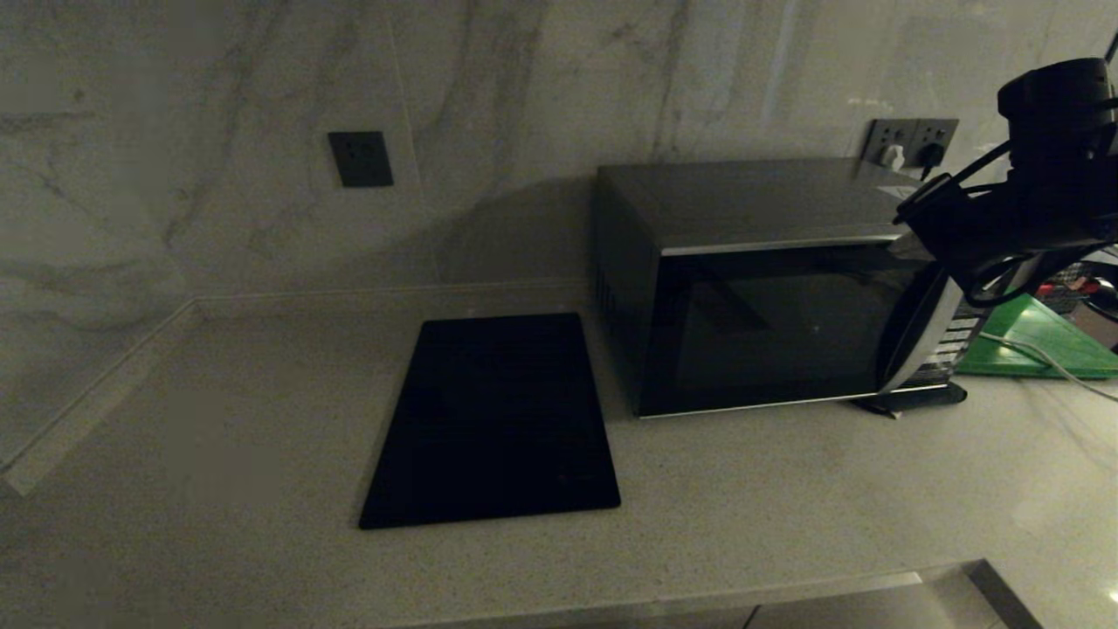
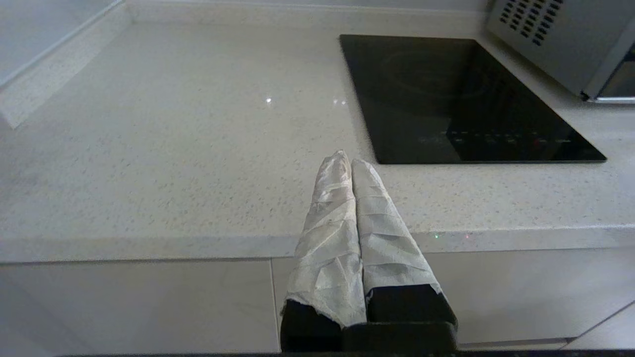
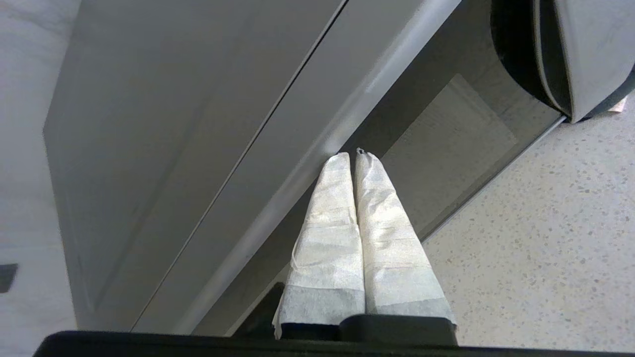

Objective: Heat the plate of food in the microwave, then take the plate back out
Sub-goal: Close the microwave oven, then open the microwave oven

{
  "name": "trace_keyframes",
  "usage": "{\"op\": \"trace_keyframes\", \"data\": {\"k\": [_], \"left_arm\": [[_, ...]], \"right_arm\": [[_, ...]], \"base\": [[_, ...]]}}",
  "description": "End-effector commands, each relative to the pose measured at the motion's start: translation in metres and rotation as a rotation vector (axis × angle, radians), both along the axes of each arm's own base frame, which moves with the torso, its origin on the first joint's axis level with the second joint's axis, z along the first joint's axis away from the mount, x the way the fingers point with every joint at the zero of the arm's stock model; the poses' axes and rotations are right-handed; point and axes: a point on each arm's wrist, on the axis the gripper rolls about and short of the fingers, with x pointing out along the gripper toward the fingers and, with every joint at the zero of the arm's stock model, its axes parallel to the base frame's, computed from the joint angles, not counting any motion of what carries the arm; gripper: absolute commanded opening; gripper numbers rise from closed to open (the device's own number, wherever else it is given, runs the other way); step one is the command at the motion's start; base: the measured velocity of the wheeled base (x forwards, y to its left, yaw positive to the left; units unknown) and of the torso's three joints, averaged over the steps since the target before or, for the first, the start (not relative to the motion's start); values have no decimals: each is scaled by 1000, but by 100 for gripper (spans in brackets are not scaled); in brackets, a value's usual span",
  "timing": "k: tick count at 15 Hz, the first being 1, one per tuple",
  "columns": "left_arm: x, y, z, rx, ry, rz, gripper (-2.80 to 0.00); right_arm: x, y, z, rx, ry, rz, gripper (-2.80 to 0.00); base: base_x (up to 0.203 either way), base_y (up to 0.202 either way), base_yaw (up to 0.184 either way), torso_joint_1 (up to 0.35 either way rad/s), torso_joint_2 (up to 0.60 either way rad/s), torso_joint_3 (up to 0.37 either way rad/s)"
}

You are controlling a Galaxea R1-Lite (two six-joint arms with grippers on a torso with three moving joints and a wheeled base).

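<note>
Microwave point(image 1: 769, 288), right of frame, door shut: heavy, rigid, slick glass; pull its curved handle point(image 1: 917, 336). Right end effector point(image 3: 353, 154) closed, empty, at door top.

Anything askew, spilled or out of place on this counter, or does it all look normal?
Nothing stands out. The microwave sits square on the counter with its door closed, and the black cooktop lies flat beside it. No spill or damage shows. The plate of food is not visible. The right gripper, jaws shut, is near the door's top edge.
</note>
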Motion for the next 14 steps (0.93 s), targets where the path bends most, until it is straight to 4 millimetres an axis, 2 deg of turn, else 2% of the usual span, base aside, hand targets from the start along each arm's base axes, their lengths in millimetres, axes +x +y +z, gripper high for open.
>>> {"op": "trace_keyframes", "data": {"k": [1,4,7,9,11,13,14], "left_arm": [[0,0,0,-1,2,1,-280],[0,0,0,-1,2,1,-280],[0,0,0,-1,1,1,-280],[0,0,0,-1,2,1,-280],[0,0,0,-1,2,1,-280],[0,0,0,-1,2,1,-280],[0,0,0,-1,2,1,-280]], "right_arm": [[-2,-1,-1,5,13,-3,-280],[-39,-3,22,-3,-34,-7,-280],[-89,-19,29,-57,-33,-40,-280],[-110,-55,29,-62,-28,-125,-280],[-128,-97,26,8,-38,-136,-280],[-143,-139,15,164,-68,-7,-280],[-144,-158,2,249,-79,66,-280]], "base": [[0,0,0,0,0,0],[0,0,0,0,0,0],[0,0,0,0,0,0],[0,0,0,0,0,0],[0,0,0,0,0,0],[0,0,0,0,0,0],[0,0,0,0,0,0]]}}
